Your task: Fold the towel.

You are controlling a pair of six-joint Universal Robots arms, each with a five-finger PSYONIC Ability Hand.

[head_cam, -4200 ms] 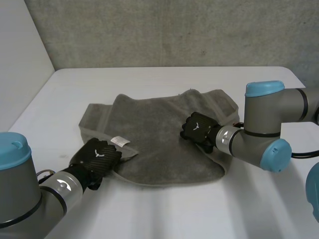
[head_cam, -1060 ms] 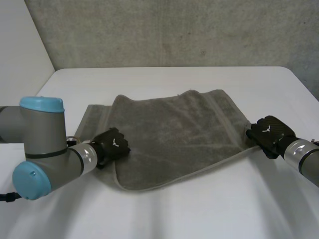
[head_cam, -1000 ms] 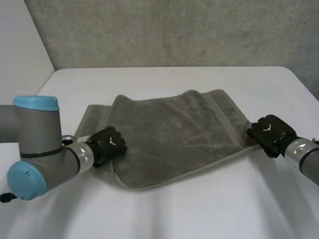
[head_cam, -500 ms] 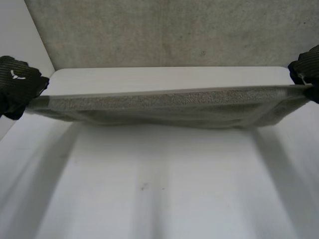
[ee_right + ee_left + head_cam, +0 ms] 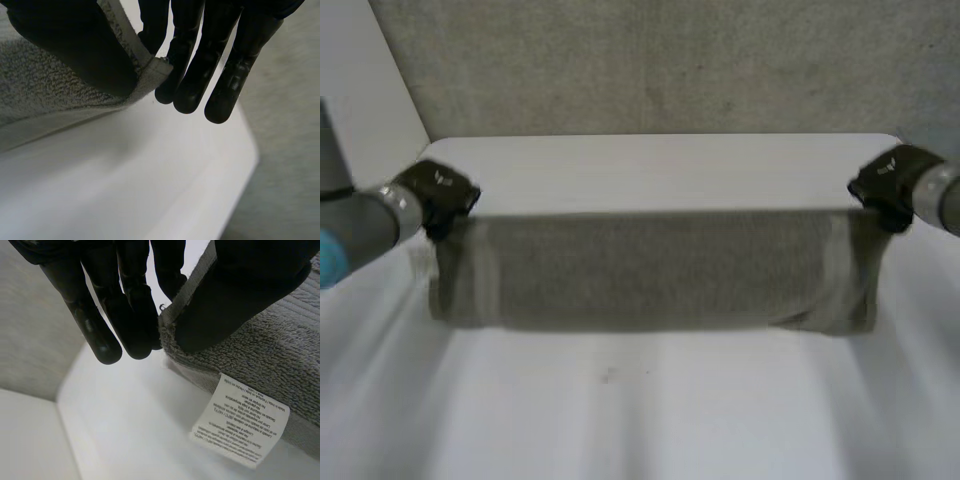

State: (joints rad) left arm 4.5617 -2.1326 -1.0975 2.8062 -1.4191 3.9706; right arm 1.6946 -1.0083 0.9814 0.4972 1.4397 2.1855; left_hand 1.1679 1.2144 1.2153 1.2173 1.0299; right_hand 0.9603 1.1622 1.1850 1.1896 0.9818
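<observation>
The grey towel (image 5: 650,270) hangs as a wide band, stretched between my two hands above the white table (image 5: 650,420). My left hand (image 5: 440,195) holds its upper left corner. In the left wrist view the thumb (image 5: 240,295) pinches that corner of the towel (image 5: 270,350) against the fingers (image 5: 100,315), and a white care label (image 5: 240,427) hangs just below. My right hand (image 5: 887,185) holds the upper right corner. There the thumb (image 5: 65,45) and fingers (image 5: 200,60) pinch the hem of the towel (image 5: 40,95). The lower edge hangs close to the tabletop.
A grey wall (image 5: 650,60) runs behind the table's far edge, and a pale side wall (image 5: 360,110) stands at the left. Bare tabletop lies in front of the hanging towel.
Earlier the towel lay rumpled on the table with a hand at each side. Both hands have lifted it by its corners and spread apart; it now hangs down lengthwise.
</observation>
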